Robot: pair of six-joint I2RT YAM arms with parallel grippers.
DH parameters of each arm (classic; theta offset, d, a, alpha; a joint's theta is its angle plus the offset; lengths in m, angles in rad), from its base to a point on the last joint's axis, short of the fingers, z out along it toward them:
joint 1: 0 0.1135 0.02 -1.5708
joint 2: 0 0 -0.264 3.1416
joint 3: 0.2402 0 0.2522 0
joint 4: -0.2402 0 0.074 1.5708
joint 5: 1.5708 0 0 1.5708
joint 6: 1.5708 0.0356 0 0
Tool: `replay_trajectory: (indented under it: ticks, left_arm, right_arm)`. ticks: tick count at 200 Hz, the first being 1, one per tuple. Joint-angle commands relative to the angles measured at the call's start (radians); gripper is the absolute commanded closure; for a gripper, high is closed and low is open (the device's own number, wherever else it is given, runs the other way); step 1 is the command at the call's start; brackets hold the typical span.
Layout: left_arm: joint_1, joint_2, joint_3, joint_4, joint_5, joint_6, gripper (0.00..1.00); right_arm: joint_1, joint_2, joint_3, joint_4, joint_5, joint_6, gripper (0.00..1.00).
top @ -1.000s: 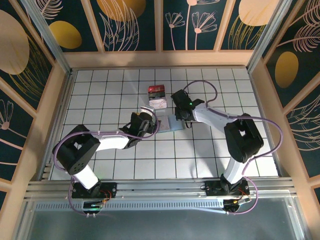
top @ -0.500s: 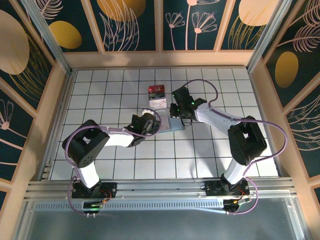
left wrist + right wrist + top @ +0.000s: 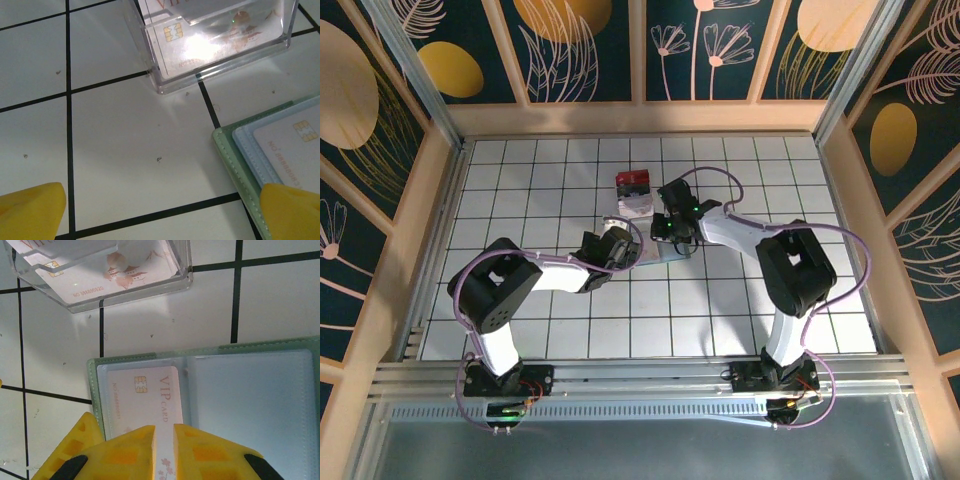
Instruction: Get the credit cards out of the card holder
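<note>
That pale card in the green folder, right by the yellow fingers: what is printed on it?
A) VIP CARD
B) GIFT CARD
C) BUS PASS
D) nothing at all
A: in the right wrist view the card, tucked in the left pocket of the open card holder, reads VIP CARD, just above the right fingers.
</note>
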Motion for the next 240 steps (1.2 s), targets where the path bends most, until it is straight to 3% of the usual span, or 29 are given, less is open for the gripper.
replay_trajectory:
  ticks: [1,157,240]
  left_arm:
    - [0.0,0.014,0.003,-0.027,-0.02,-0.025,0.01]
    - [0.0,0.047,0.011,-0.064,-0.028,-0.021,0.01]
    - [0.0,0.06,0.029,-0.096,-0.028,-0.009,0.01]
  right_arm:
    - [-0.002,0.025,-0.006,0.035,-0.036,0.019,0.82]
    - [-0.004,0.095,-0.046,0.019,-0.036,0.025,0.74]
    - [-0.036,0.078,-0.118,0.157,-0.234,0.047,0.76]
